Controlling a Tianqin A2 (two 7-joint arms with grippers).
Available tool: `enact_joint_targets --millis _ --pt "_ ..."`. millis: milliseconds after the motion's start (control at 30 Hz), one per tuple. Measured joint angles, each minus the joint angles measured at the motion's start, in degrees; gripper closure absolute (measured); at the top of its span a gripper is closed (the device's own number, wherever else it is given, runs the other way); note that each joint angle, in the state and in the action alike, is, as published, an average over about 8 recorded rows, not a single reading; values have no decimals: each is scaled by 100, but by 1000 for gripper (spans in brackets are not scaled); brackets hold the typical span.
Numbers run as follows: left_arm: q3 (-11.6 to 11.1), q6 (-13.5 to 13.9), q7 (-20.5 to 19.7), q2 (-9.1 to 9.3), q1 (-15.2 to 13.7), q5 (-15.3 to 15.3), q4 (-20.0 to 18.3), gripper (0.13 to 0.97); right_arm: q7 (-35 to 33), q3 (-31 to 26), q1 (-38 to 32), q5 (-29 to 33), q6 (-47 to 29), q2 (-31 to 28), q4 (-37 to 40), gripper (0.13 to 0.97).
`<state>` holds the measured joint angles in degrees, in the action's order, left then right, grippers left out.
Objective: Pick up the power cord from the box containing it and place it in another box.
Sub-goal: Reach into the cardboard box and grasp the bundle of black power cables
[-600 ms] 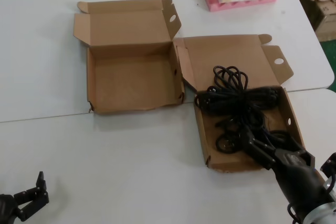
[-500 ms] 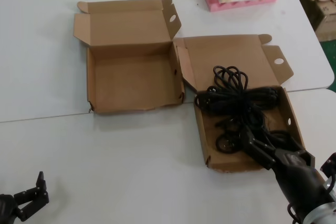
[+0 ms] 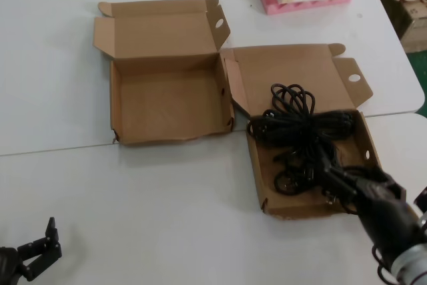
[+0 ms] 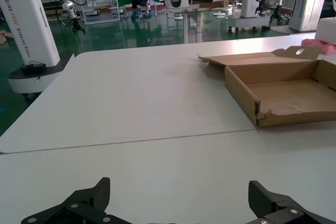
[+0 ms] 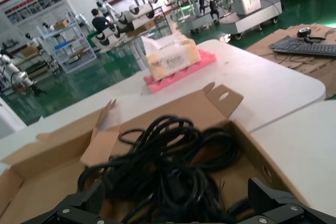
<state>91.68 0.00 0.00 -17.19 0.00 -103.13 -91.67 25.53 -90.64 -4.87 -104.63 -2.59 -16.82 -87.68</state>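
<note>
Right gripper (image 3: 337,181), fingers spread wide and holding nothing, reaches well above the right box (image 3: 257,185) over the bundled power cord (image 3: 300,128) to grab it; left gripper (image 3: 37,248) idles open near-left; empty target box (image 3: 167,135) sits left.

Right pincer (image 3: 331,179) spread wide, reaching forward; left pincer (image 3: 41,243) parked, spread.
</note>
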Motion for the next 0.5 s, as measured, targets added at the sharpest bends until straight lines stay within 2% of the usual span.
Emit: enact_joint_targets --millis 200,400,500 --pt "1 0 0 0 0 0 0 173 0 493 -553 -88 -592 277 593 129" --pt "0 0 0 0 0 0 0 221 0 1174 -1417 7 -1454 692 1619 129" --pt "0 0 0 0 0 0 0 274 0 1438 -1842 148 -1836 844 2131 129"
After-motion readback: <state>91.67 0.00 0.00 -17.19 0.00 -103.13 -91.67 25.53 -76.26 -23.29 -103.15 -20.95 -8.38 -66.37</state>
